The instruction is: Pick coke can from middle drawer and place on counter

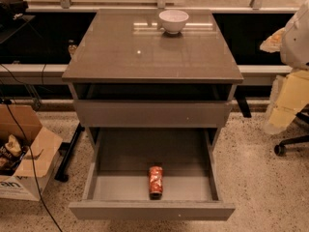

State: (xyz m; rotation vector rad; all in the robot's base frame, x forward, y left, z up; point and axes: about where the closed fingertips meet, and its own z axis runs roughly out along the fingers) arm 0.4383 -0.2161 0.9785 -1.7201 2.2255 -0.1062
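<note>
The coke can (155,181), red with whitish markings, lies on its side on the floor of the middle drawer (120,153), near the front panel and slightly right of centre. The drawer is pulled fully out. The counter (145,52) is the glossy grey-brown top of the cabinet above it. My open gripper is in view as a white rounded shape (295,35) at the right edge, well apart from the drawer and the can.
A white bowl (173,21) stands at the back of the counter. A closed grey drawer front (152,113) sits above the open drawer. A cardboard box (24,153) and cables lie on the left floor. A chair base (289,144) is on the right.
</note>
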